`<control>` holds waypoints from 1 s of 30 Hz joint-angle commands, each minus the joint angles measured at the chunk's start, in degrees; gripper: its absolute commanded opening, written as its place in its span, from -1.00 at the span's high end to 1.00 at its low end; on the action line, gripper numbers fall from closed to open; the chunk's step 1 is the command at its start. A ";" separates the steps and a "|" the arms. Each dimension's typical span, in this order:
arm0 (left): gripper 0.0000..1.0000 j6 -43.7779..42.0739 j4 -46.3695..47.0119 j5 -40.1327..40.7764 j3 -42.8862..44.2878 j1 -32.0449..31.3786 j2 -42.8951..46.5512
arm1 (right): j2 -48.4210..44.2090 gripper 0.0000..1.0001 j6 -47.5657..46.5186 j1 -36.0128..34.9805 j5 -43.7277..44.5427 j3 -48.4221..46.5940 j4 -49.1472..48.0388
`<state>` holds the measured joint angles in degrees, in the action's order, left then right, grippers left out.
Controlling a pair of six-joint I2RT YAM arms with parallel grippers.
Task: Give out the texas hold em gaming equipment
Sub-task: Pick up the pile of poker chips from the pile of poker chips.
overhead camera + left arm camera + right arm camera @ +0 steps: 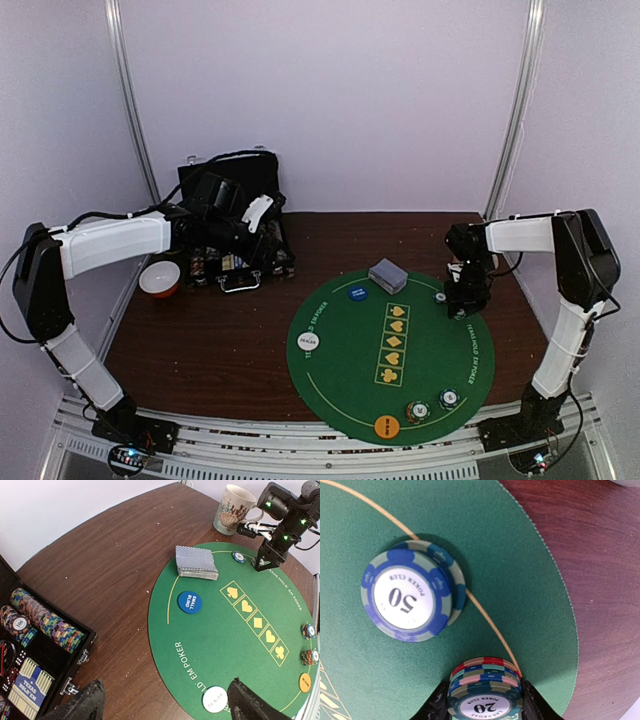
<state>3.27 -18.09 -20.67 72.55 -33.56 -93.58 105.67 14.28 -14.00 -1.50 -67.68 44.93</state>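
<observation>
A grey-blue-backed card deck lies on the far part of the round green poker mat. A white dealer disc, a blue small-blind disc and an orange disc lie on the mat. Two chip stacks stand near the front edge. My right gripper is shut on a short stack of multicoloured chips with a "20" on top, at the mat's right edge beside a blue "50" chip pile. My left gripper is open and empty, high above the table between case and mat.
The black hinged chip case stands open at the back left, with rows of chips and a boxed deck inside. An orange-and-white bowl sits beside it. A cream printed mug stands behind the mat near the right arm.
</observation>
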 commanded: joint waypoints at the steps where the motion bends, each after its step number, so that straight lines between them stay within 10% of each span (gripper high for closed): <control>1: -0.76 -0.80 0.60 -0.34 1.36 0.40 0.21 | 2.26 0.22 -1.21 0.11 0.53 0.34 -0.93; 16: -0.76 -1.39 0.76 -1.13 1.30 0.16 -1.05 | 0.64 0.82 -3.20 -3.82 3.84 -6.31 5.25; 30: -0.76 -4.26 -0.54 2.18 1.95 -2.62 -3.12 | 7.08 0.88 -0.28 -19.92 -0.06 -23.64 9.05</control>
<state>0.25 -18.28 -17.56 72.55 -35.92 -96.53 108.31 12.43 -28.71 0.62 -85.56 53.12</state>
